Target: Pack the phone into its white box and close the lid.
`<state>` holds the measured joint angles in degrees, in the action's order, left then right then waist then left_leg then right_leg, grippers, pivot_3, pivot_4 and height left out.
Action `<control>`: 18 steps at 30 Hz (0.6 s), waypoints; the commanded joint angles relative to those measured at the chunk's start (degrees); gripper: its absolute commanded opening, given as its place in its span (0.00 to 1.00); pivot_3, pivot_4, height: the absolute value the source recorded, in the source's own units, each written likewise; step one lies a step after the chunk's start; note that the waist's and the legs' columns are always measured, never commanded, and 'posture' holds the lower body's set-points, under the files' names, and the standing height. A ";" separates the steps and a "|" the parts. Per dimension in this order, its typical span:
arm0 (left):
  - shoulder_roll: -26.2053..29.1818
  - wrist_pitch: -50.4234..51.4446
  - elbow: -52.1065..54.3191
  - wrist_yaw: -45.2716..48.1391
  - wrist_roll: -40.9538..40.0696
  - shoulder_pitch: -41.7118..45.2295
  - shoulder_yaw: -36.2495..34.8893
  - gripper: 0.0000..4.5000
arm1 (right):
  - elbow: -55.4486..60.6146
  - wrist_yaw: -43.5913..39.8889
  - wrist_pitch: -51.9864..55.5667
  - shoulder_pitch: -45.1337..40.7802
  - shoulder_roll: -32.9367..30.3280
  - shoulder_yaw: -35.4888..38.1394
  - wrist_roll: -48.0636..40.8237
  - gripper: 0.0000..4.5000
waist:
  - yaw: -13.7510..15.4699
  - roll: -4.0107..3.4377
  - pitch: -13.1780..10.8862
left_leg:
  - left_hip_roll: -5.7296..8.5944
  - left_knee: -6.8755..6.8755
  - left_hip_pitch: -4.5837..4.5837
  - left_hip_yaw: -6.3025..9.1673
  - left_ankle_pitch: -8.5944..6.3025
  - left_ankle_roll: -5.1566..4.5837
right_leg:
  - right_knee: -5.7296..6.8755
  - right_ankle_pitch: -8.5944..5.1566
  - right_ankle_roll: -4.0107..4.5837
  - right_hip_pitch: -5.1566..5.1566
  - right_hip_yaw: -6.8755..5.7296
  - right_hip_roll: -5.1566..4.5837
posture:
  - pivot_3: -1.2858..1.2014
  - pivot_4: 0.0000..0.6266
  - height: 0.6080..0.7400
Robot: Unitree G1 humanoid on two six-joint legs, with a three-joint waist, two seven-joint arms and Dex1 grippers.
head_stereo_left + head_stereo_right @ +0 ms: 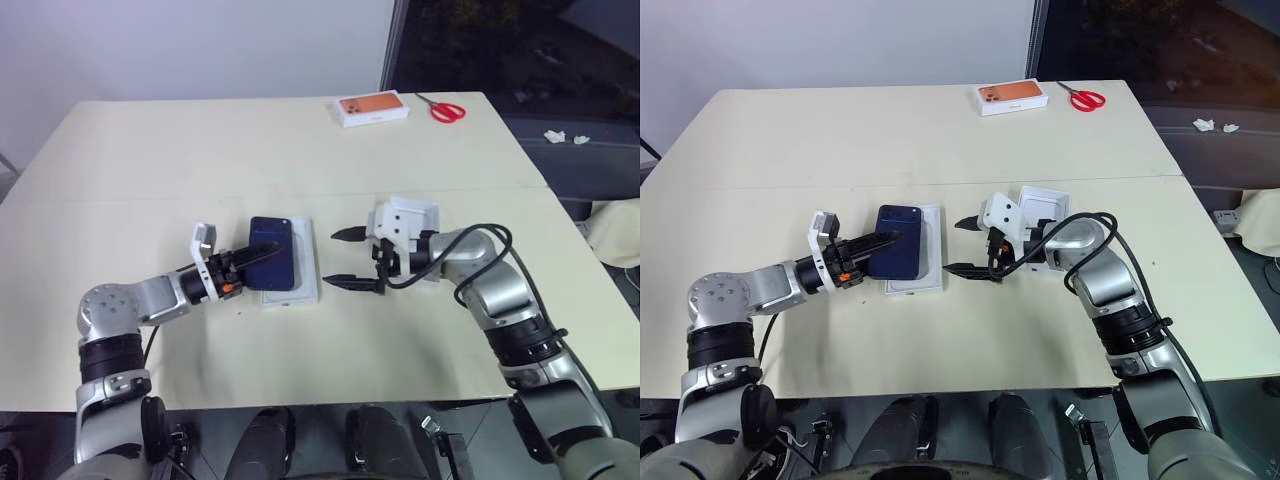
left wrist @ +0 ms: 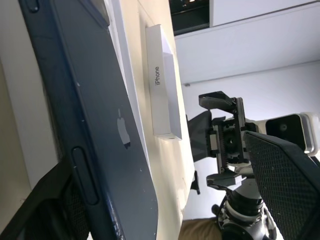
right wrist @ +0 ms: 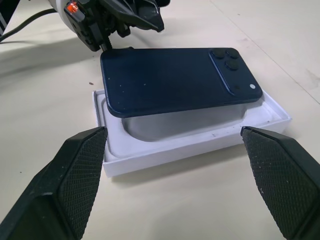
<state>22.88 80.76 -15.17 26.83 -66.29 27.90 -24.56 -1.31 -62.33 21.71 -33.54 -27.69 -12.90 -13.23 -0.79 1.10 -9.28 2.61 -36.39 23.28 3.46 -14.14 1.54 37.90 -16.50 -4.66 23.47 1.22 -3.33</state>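
Left gripper (image 1: 255,254) reaches in level from the left, fingers spread. Right gripper (image 1: 342,258) points leftward toward it, slightly down, jaws wide apart, elbow bent out right.

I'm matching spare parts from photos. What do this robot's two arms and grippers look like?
Both arms are silver-grey metal segments with black joint bands. Each wrist carries a white plastic camera block. The left gripper has slim black jaws and a small orange mark at its base. The right gripper has pointed black jaws with diamond-textured pads, and a black cable loops over that forearm.
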 commanded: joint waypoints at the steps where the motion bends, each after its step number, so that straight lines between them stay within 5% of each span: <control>1: 0.85 -0.54 2.58 0.64 1.64 0.04 1.74 0.99 | 0.51 0.18 -1.44 -1.57 0.74 -0.04 -0.05 1.00 | 0.01 0.00 0.00 | 0.00 0.01 0.00 0.00 0.00 0.00 | 0.00 0.00 0.00 0.00 0.00 0.00 | 0.52 0.24 1.00; 18: 1.39 2.34 8.77 0.46 0.10 0.41 2.43 0.99 | -1.51 1.07 -3.54 -2.78 2.38 -1.02 1.64 1.00 | 0.01 0.01 -0.01 | 0.00 -0.01 0.03 0.00 0.00 0.00 | 0.00 0.00 0.00 0.02 0.00 0.00 | 0.52 0.24 1.00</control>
<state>23.64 82.42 -8.94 26.84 -64.71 27.79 -21.87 -3.18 -61.38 19.27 -34.96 -25.83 -14.35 -11.43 -0.77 1.11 -9.29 2.62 -36.39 23.31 3.45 -14.14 1.54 37.89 -16.50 -4.66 23.50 1.22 -3.33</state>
